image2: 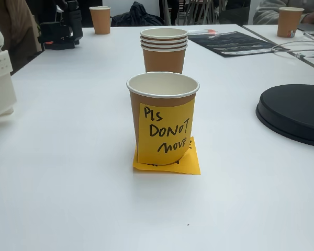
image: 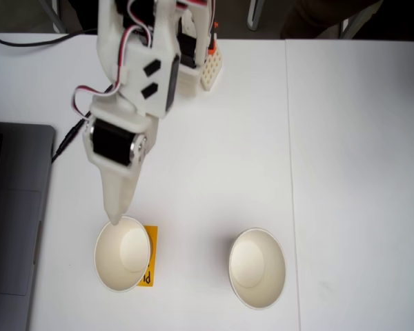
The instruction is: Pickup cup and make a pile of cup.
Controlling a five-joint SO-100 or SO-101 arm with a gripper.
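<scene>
Two paper cups with white interiors stand on the white table in a fixed view from above. The left cup [image: 123,254] rests on an orange sticky note [image: 149,261]; the right cup [image: 257,267] stands alone. My gripper [image: 114,219] points down with its tip over the left cup's far-left rim. Only one tapered white shape shows, so its jaws cannot be read. In a low fixed view the near cup [image2: 162,86] is brown outside and carries a yellow handwritten label, and behind it stands a stack of brown cups [image2: 164,49].
A grey laptop [image: 14,221] lies along the left edge, with a black cable [image: 27,40] above it. In a low fixed view a black round disc [image2: 295,112] sits at the right, a white part of the arm [image2: 0,78] at the left, and more cups far back.
</scene>
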